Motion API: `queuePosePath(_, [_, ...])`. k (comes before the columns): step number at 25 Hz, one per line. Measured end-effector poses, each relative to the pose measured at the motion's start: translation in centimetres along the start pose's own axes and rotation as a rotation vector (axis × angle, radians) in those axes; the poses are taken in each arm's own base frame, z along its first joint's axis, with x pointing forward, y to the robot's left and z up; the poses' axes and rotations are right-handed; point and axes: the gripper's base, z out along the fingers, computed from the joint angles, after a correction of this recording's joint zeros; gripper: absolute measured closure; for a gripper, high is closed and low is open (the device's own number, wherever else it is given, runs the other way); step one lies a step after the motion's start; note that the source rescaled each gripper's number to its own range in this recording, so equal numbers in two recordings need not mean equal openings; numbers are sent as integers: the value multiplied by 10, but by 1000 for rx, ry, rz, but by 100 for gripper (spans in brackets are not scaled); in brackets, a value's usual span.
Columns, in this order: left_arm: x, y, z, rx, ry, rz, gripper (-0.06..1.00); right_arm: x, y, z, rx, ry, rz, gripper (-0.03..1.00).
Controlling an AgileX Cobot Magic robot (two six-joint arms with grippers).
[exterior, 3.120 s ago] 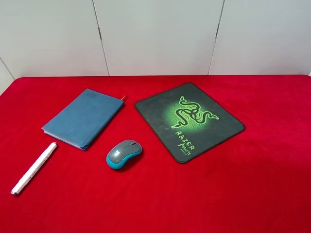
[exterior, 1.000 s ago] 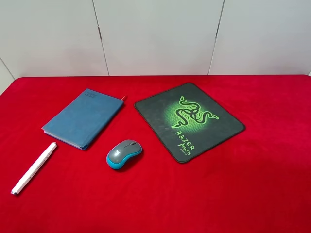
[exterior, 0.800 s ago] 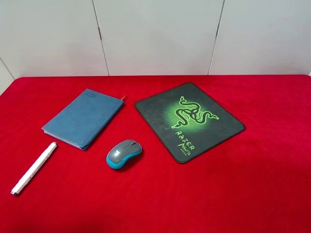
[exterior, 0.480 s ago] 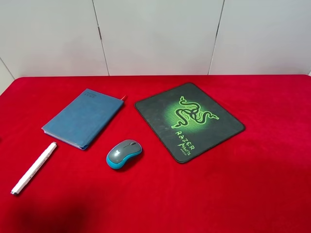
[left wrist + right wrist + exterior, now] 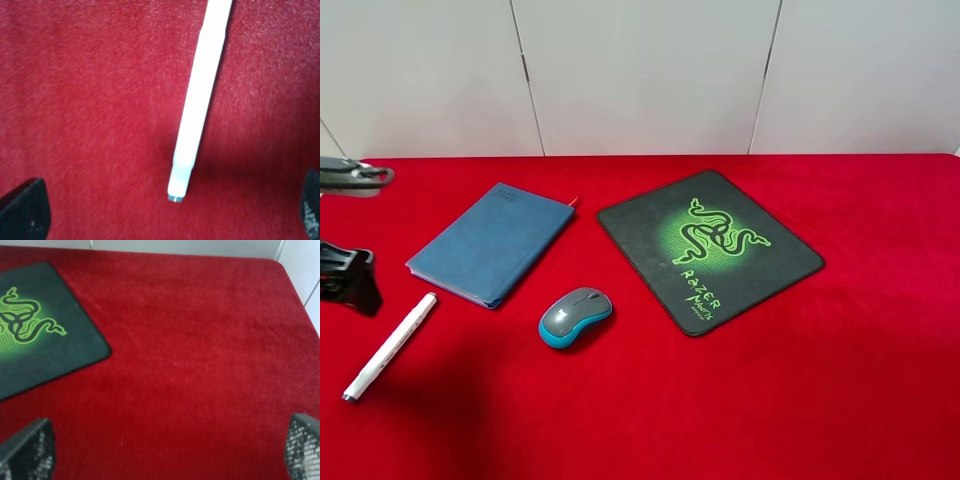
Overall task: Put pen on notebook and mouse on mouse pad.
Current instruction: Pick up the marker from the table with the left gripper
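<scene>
Cut off: my left arm [image 5: 342, 280] shows in the high view only as dark parts at the left edge. They include my fingers.
Hard to make out: my left wrist view is blurred. Of my left gripper [image 5: 167, 207] it shows only two dark fingertips [image 5: 22, 210] in the corners.
Left fingers: wide apart, holding nothing.
Pen [image 5: 202, 100]: it lies flat on the red cloth [image 5: 90, 100], with one end about midway between my left fingertips and touching neither. Its other end runs out of the picture. In the high view it lies near the notebook [image 5: 490, 243], not touching it.
Right gripper [image 5: 165, 447]: only the meshed tips show. They are wide apart over bare cloth, gripping nothing.
Mouse pad [image 5: 40, 340]: cut off by the right wrist picture's edge, with one corner beyond one fingertip and not between them.
Mouse [image 5: 575, 317]: it sits on the cloth between the notebook and the mouse pad, touching neither, apart from my left arm.
</scene>
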Motion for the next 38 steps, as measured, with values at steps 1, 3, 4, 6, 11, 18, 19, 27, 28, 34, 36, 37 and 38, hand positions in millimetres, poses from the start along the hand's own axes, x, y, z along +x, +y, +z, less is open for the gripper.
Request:
queuePosePath(1, [-1,0,7,3,14,0,-6,0,0,0,0,0,0,-3])
queuePosePath(3, [0,-1,22,11,29,-8,-6,0,0,0,0,0,0,-3])
queuePosePath(4, [1,-1,28,15,34,-13,-6,0,0,0,0,0,0,-3])
queuePosePath(6, [6,-3,42,27,49,-28,-6,0,0,0,0,0,0,-3])
queuePosePath(11, [13,-4,65,33,70,-44,-6,0,0,0,0,0,0,-3])
queuePosePath(18, [9,-3,88,31,89,-47,-6,0,0,0,0,0,0,-3])
queuePosePath(19, [8,-3,92,31,93,-49,-6,0,0,0,0,0,0,-3])
queuePosePath(27, [6,-5,97,32,76,-35,-6,0,0,0,0,0,0,-3])
queuePosePath(28, [6,-5,97,32,76,-31,-6,0,0,0,0,0,0,-3])
queuePosePath(34, [5,-5,97,31,68,-28,9,0,0,0,0,0,0,-3])
queuePosePath(36, [5,-5,97,31,67,-27,18,0,0,0,0,0,0,-3])
queuePosePath(37, [5,-5,97,31,69,-26,21,0,0,0,0,0,0,-3])
queuePosePath(38, [5,-5,97,31,71,-26,24,0,0,0,0,0,0,-3])
